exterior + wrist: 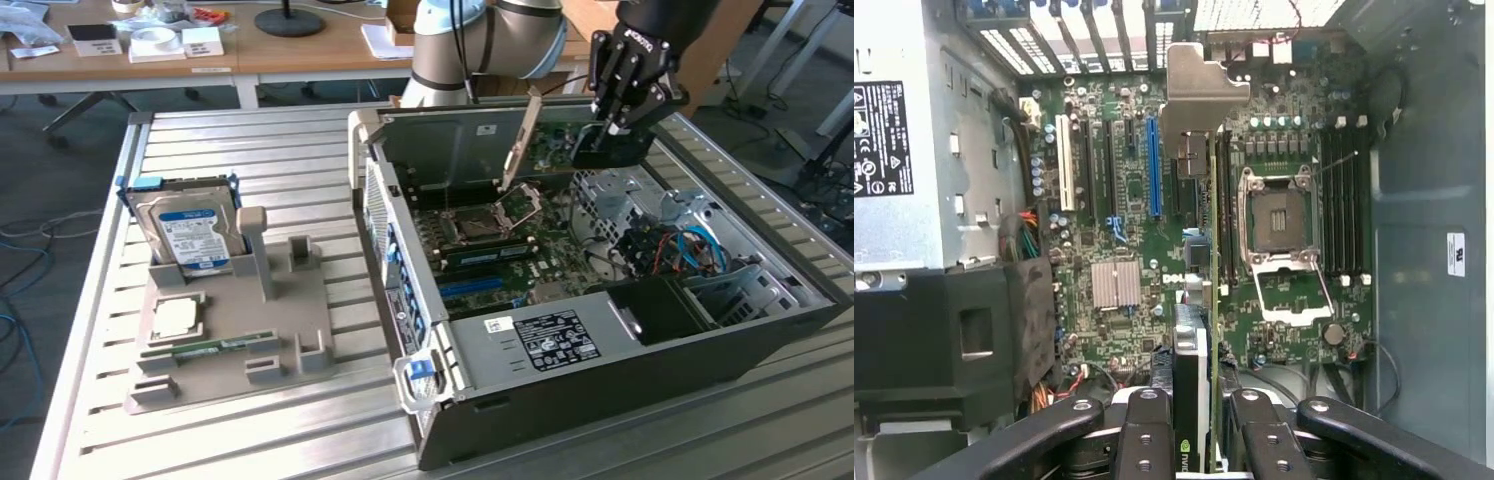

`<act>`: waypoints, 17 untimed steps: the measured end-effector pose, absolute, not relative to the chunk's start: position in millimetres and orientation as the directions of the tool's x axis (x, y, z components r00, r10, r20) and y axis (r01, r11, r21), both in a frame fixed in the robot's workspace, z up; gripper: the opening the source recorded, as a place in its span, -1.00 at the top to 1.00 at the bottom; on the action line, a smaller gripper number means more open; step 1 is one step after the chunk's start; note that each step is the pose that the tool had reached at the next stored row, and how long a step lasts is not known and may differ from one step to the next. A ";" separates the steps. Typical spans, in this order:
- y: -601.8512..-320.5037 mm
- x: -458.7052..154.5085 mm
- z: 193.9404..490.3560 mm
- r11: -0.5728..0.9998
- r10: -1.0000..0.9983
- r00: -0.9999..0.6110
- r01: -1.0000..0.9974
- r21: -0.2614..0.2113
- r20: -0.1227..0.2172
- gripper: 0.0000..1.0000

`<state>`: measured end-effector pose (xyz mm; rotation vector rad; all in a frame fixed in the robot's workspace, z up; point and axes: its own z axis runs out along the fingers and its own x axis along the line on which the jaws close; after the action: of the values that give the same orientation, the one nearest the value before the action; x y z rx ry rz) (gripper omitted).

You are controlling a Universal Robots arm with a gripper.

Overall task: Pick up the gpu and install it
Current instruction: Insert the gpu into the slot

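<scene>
Claw (617, 122) clamped on the gpu (611, 150).
Arm points steeply down over the open computer case (601, 340); the card hangs on edge above the motherboard (1124, 200) inside the case.

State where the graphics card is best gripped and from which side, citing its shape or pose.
Grip the graphics card across its two flat faces at the upper long edge, coming from above: it is thin, hangs edge-down, and the gripper clamps it so.
</scene>
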<state>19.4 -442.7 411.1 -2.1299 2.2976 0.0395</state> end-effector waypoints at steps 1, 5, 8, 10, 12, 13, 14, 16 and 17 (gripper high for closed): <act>-442.7 19.3 411.1 0.075 -0.997 -0.076 -0.997 0.013 -0.023 0.47; -442.8 19.2 411.1 0.075 -0.997 -0.076 -0.997 0.013 -0.023 0.47; -443.8 19.0 411.1 0.076 -0.997 -0.076 -0.997 0.013 -0.023 0.47; -444.8 19.0 411.1 0.075 -0.997 -0.076 -0.997 0.013 -0.023 0.47; -445.2 19.0 411.1 0.075 -0.997 -0.076 -0.997 0.013 -0.023 0.47; -445.2 19.0 411.0 0.075 -0.997 -0.076 -0.997 0.013 -0.023 0.47; -445.3 19.0 411.1 0.075 -0.997 -0.076 -0.997 0.013 -0.023 0.47; -445.3 19.0 411.1 0.075 -0.997 -0.076 -0.997 0.013 -0.023 0.47; -445.3 19.0 411.1 0.075 -0.997 -0.076 -0.997 0.013 -0.023 0.47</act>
<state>19.0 -445.3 411.1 -2.1301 2.2975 0.0395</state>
